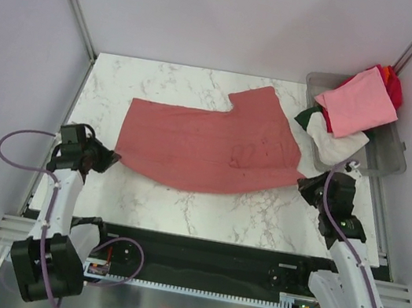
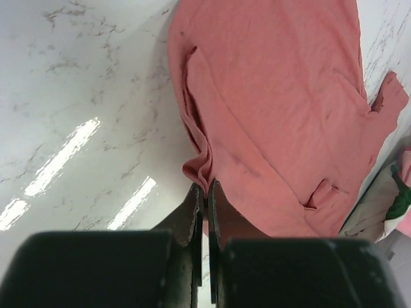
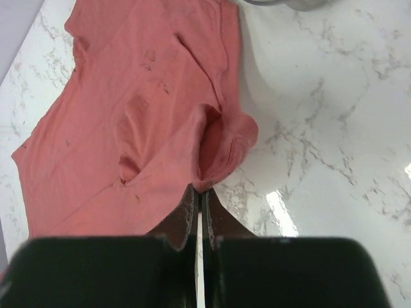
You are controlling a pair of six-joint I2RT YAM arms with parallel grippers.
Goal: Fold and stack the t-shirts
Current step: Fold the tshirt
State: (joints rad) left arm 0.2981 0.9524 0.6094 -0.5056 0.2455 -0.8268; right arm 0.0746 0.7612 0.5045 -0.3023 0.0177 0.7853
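A dusty brick-red t-shirt lies spread across the marble table, one sleeve pointing to the far side. My left gripper is shut on the shirt's near left corner; in the left wrist view the cloth bunches into the closed fingertips. My right gripper is shut on the near right corner, where the hem puckers into the closed fingertips. More t-shirts, light pink, bright red, white and dark green, are heaped in the tub.
A clear grey plastic tub stands at the table's far right corner, overflowing with shirts. Grey walls close in the table on three sides. Bare marble shows to the right of the shirt.
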